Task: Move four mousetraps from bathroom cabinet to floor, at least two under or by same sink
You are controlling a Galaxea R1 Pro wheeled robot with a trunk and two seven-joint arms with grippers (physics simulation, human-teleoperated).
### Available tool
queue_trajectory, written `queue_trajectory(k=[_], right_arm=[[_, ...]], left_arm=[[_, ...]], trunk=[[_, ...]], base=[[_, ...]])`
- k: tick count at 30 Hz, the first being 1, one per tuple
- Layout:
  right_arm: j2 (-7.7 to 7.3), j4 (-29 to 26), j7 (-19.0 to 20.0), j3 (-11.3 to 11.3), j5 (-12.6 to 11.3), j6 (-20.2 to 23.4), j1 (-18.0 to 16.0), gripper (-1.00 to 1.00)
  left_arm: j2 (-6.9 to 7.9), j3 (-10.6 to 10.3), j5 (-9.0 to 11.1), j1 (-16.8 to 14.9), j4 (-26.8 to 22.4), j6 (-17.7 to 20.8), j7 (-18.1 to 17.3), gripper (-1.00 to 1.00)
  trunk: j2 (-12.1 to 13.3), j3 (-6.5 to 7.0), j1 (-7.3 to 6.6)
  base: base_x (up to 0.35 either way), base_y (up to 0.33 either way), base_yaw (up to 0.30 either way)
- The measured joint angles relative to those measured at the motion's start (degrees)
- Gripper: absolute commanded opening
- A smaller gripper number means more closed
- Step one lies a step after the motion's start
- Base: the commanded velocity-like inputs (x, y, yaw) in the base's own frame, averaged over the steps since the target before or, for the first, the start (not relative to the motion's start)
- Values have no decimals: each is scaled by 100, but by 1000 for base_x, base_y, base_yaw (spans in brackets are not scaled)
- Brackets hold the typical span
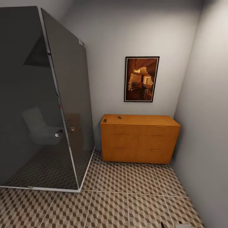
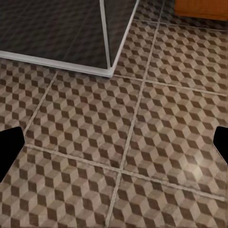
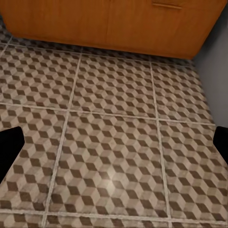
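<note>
1. The left gripper (image 2: 114, 147) hangs over the bathroom floor (image 2: 156, 133), its dark fingertips (image 2: 10, 149) spread wide apart with only patterned tile between them.
2. The right gripper (image 3: 114, 147) also hangs above the tiles, its fingers parted and holding nothing.
3. Ahead of it stands the cabinet (image 3: 109, 23), its base meeting the floor beside the grey wall (image 3: 216, 71).
4. Two mousetraps (image 1: 104, 120) (image 1: 119, 117) lie on the cabinet's top near its left rear corner, well apart from both grippers.
5. A dark glass shower enclosure (image 1: 47, 104) stands left of the cabinet, and a framed picture (image 1: 141, 79) hangs above it.
</note>
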Motion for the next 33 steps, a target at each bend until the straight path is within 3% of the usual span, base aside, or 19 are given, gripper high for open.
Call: queue_trajectory(k=[17,33], right_arm=[[0,0,0,0,0,0,1,100],[0,-1,0,0,0,2,1,100]], left_arm=[[6,0,0,0,2,-1,0,100],[9,0,0,0,3,-1,0,100]], trunk=[[0,0,0],[0,0,0]], base=[[324,-117,0],[324,-11,0]])
